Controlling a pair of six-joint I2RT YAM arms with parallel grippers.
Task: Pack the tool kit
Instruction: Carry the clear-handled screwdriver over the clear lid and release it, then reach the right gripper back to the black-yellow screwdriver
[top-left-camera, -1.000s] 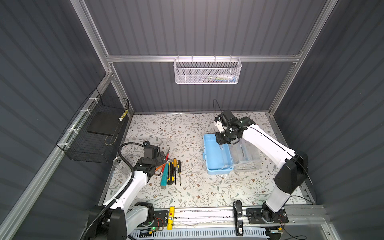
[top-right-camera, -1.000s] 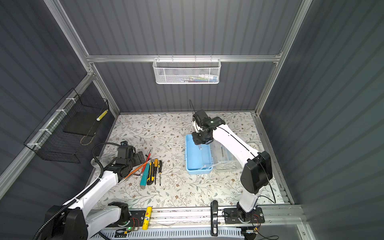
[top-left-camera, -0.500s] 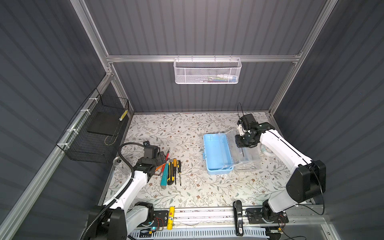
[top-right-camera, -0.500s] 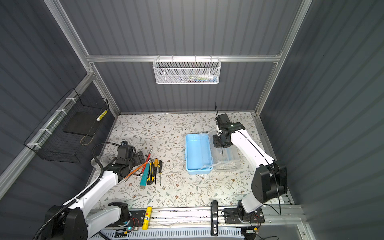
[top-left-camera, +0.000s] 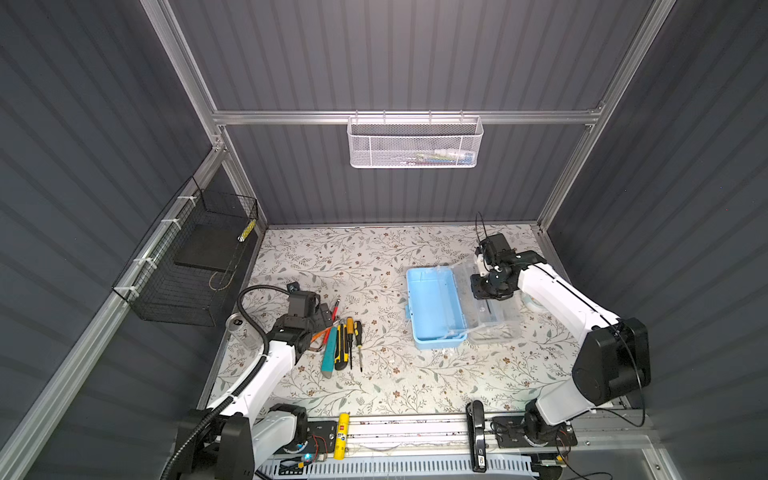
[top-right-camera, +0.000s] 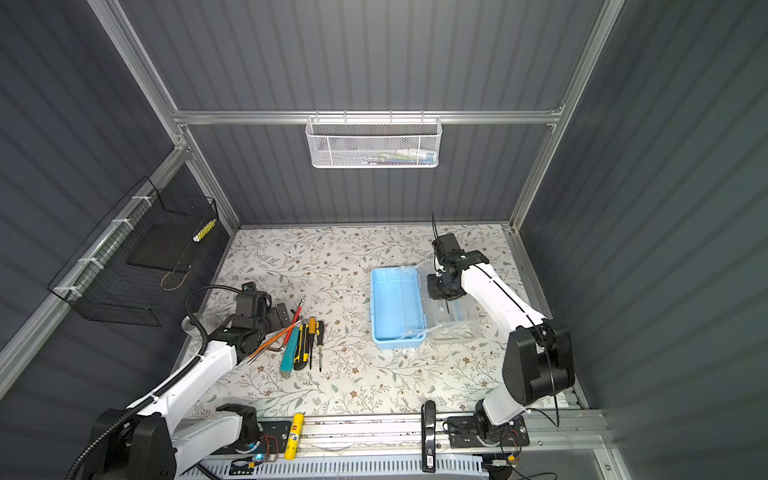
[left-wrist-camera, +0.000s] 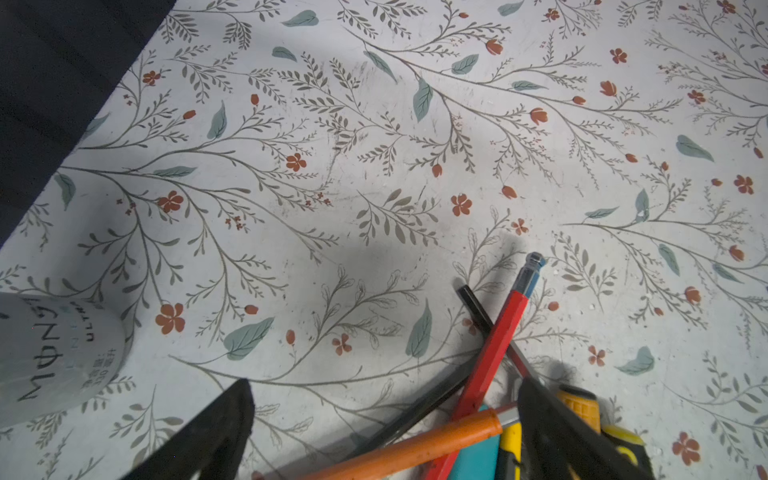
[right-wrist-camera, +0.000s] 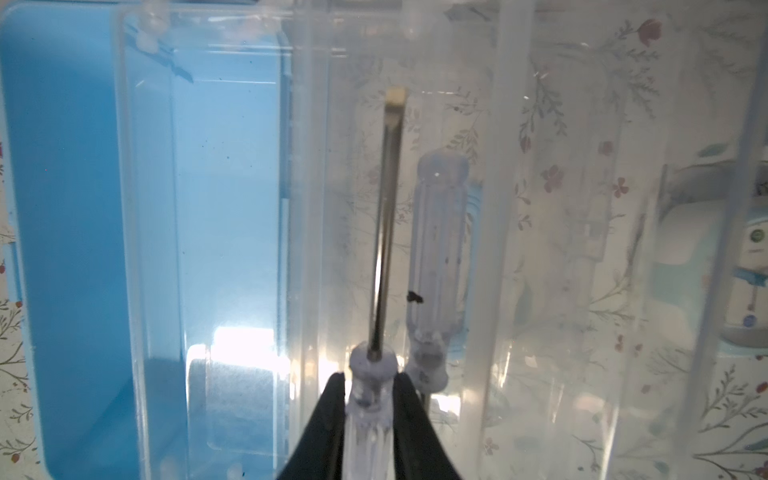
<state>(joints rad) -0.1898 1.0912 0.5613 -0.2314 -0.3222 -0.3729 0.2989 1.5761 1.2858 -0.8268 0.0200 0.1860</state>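
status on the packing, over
Left gripper open at the loose tools. Right gripper shut on a screwdriver above the lid. Box open, blue base looks empty. Nothing in the way.

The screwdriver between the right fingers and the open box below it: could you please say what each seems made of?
Screwdriver: see-through handle, probably clear plastic; shiny grey shaft, apparently steel. Box: opaque light-blue base, smooth, likely plastic; lid clear plastic, floral table showing through.
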